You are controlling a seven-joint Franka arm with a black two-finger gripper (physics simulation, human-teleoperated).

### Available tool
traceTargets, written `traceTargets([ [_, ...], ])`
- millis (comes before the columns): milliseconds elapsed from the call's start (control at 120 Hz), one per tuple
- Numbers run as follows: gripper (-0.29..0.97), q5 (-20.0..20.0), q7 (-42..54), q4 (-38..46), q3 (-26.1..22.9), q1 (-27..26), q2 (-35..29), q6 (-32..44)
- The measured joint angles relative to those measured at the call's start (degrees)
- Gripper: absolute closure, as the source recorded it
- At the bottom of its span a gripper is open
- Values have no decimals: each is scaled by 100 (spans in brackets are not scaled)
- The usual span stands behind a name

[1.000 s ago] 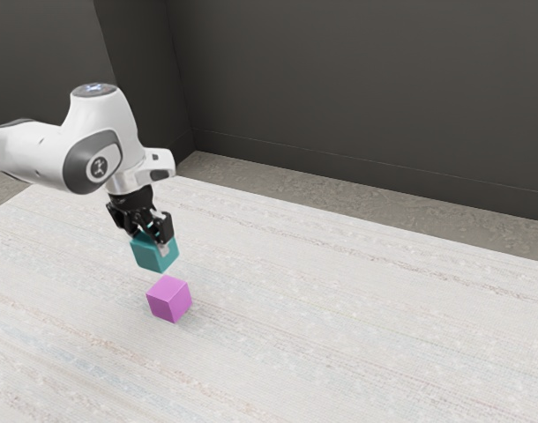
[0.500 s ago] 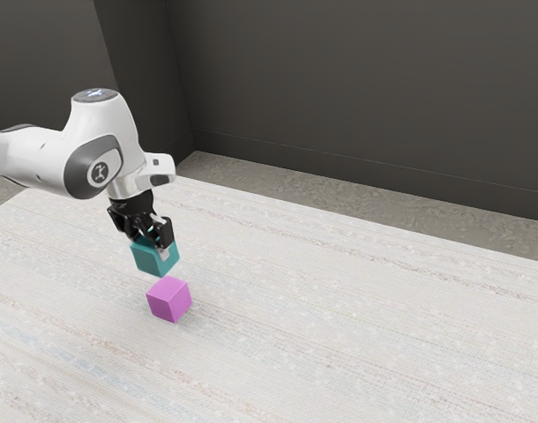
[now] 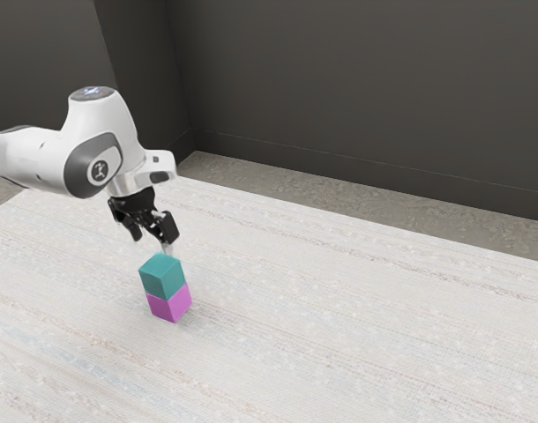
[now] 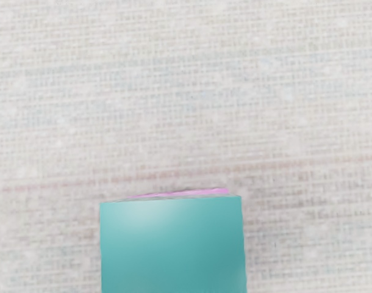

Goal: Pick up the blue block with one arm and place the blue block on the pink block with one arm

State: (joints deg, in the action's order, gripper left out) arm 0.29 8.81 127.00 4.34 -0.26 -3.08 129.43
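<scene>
The arm (image 3: 40, 157) is glossy white, all rounded, bulbous segments, with a grey round cap (image 3: 91, 166) on one joint bearing a small white mark. A pale blue disc (image 3: 94, 90) tops it; the gripper (image 3: 154, 236) is black, two-fingered.

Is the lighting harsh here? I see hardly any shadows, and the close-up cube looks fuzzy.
Exterior view: soft, even light, no hard shadow beside the blue block or pink block on the table. Wrist view: the blue block's edges look soft, with a pale sheen on its top face.

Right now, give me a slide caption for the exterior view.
Open gripper hovers above the blue block, which sits stacked on the pink block.
</scene>
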Motion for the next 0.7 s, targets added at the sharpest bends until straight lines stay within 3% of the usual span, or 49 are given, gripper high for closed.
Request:
traceTargets([
  [700, 0, -40, 189, -388, 15, 0, -265, -424],
])
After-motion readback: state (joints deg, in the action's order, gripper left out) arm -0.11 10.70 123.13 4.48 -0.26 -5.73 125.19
